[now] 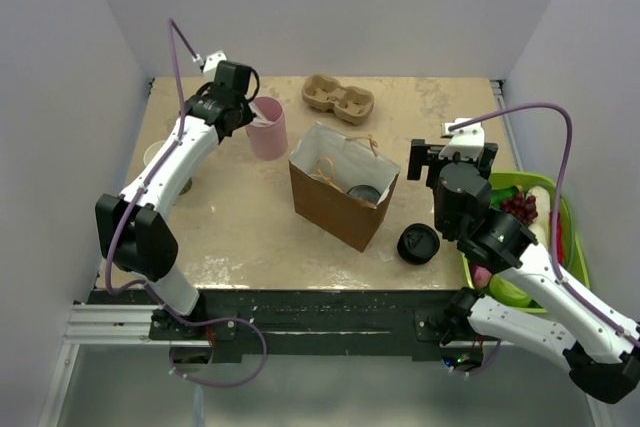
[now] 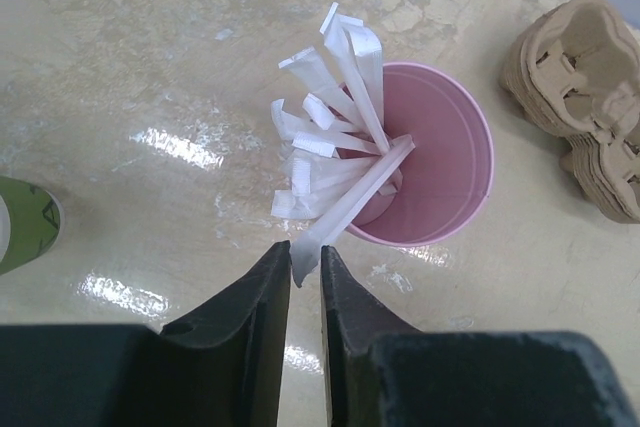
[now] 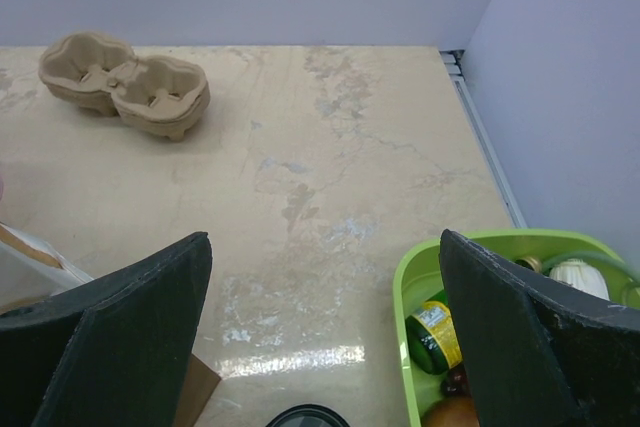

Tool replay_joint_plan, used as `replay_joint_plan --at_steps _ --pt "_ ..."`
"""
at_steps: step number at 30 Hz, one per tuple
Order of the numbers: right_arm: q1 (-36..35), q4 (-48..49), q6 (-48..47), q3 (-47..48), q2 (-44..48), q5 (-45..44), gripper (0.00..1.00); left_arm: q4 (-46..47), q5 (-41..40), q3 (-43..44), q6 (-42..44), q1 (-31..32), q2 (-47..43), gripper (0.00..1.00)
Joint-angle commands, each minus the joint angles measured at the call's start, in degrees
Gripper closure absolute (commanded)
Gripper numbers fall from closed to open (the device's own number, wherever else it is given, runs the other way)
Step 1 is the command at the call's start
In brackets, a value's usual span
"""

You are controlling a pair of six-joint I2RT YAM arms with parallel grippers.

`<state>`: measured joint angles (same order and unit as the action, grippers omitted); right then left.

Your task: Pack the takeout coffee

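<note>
A black-lidded paper cup (image 1: 418, 244) stands on the table right of the brown paper bag (image 1: 335, 209); its lid edge shows at the bottom of the right wrist view (image 3: 305, 415). Another round dark lid (image 1: 363, 192) shows inside the bag. My right gripper (image 1: 453, 162) (image 3: 325, 237) is open and empty, above the table behind that cup. My left gripper (image 1: 255, 112) (image 2: 305, 250) is shut on the end of a white wrapped straw (image 2: 345, 209). That straw leans out of the pink cup (image 2: 440, 157) (image 1: 267, 129), which holds several such straws.
A cardboard cup carrier (image 1: 338, 99) (image 3: 125, 82) lies at the back. A green tray (image 1: 570, 209) (image 3: 420, 277) with grapes and a bottle sits at the right edge. A green-and-white object (image 2: 20, 222) sits left of the pink cup.
</note>
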<state>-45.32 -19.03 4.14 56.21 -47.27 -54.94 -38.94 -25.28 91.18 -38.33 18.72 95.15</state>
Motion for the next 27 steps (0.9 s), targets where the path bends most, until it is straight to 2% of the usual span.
replay_joint_plan --at_steps 1,10,19,24,27 --pt "0.1 2.5 -0.4 -0.2 0.1 -1.3 0.02 1.3 -0.8 2.3 0.5 -0.5 0.4 0.78" --pt "0.1 2.6 -0.6 -0.1 -0.4 -0.8 0.02 1.3 0.3 2.7 0.9 -0.6 -0.6 1.00" --pt "0.1 2.7 -0.6 0.0 -0.3 -0.2 0.02 1.0 1.4 2.8 2.1 -0.6 -4.2 1.00" --pt "0.1 2.7 -0.6 0.0 -0.3 0.3 0.02 -0.1 1.2 3.1 3.2 -0.6 -4.7 0.96" --pt "0.1 2.8 -0.5 0.0 -0.2 0.4 0.02 -0.3 2.0 3.7 3.9 -0.6 -4.5 1.00"
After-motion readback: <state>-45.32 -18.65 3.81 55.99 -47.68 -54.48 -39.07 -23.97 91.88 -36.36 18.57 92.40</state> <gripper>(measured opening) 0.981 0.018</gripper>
